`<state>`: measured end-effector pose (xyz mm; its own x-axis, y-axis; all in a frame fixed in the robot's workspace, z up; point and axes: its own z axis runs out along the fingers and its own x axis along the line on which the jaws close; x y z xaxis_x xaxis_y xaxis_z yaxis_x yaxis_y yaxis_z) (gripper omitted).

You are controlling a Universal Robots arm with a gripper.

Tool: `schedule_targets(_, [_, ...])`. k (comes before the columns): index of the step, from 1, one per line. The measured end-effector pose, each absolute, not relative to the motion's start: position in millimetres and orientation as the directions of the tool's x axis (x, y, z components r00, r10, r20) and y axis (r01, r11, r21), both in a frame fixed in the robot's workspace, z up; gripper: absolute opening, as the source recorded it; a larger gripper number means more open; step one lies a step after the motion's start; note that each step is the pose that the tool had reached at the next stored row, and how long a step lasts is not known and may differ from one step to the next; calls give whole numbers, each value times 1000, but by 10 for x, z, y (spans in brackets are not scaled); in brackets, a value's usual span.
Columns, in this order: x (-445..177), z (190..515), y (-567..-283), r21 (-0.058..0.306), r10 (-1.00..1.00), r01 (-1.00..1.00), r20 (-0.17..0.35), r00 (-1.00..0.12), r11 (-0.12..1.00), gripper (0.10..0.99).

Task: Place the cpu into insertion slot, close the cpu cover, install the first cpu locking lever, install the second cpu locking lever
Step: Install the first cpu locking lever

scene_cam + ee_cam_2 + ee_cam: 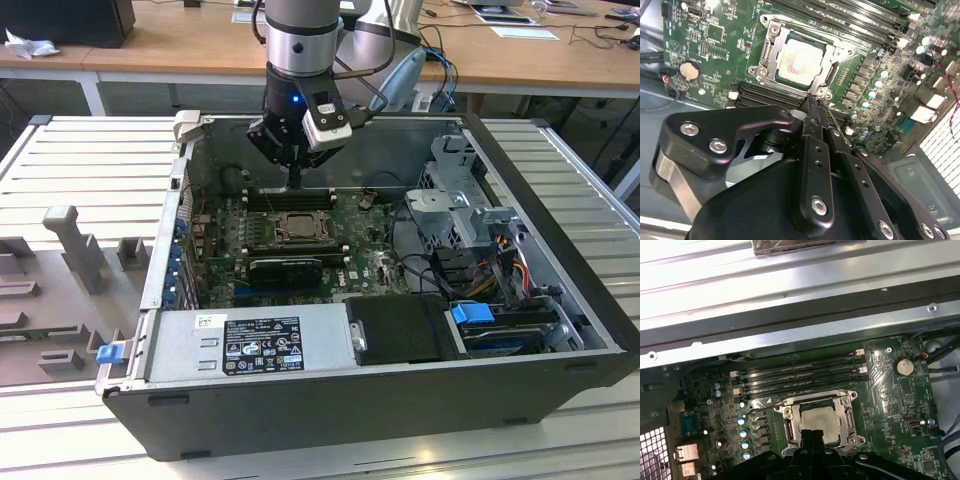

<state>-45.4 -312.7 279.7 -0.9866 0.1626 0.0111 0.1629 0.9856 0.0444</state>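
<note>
I have the claw [295, 183] in the upper middle of the exterior view, hanging inside the open computer case [560, 250], which sits on the ribbed metal table [90, 170]. Its fingers are drawn narrow, tips together, as both wrist views show [812, 102] [812, 436]. They pinch nothing.

The insertion slot [272, 230] is at the centre of the exterior view, on the green board [370, 255], just below the claw's tip. In both wrist views I see the cpu [801, 62] [818, 419] seated in the slot, pale face up. The cpu cover [771, 54] [847, 420] lies flat around it, and the chip shows through its square window.

The claw's tip hangs in the air, well above the cover. The long black memory slots [800, 375] run just beside the socket, and a coin battery [903, 366] sits further off on the board.
</note>
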Motion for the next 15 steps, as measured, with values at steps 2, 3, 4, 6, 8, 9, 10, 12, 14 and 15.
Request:
schedule_targets(2, [-453, 2797, -3127, 44, 140, 141, 11, -990, 989, 106])
schedule_targets(3, [-454, 2797, -3127, 44, 130, 131, 11, -991, 990, 106])
schedule_targets(4, [-454, 2797, -3127, 44, 116, 116, 11, -993, 992, 106])
schedule_targets(6, [-453, 2797, -3127, 44, 98, 98, 11, -995, 994, 106])
schedule_targets(8, [-454, 2797, -3127, 44, 69, 69, 11, -998, 997, 106])
schedule_targets(9, [-454, 2797, -3127, 44, 58, 59, 11, -998, 997, 106])
schedule_targets(10, [-454, 2797, -3127, 44, 50, 51, 11, -999, 998, 106])
schedule_targets(12, [-454, 2797, -3127, 44, 36, 36, 11, -999, 998, 106])
schedule_targets(14, [-453, 2797, -3127, 44, 17, 17, 11, -1000, 999, 106])
schedule_targets(15, [-453, 2797, -3127, 44, 13, 13, 11, -1000, 999, 106])
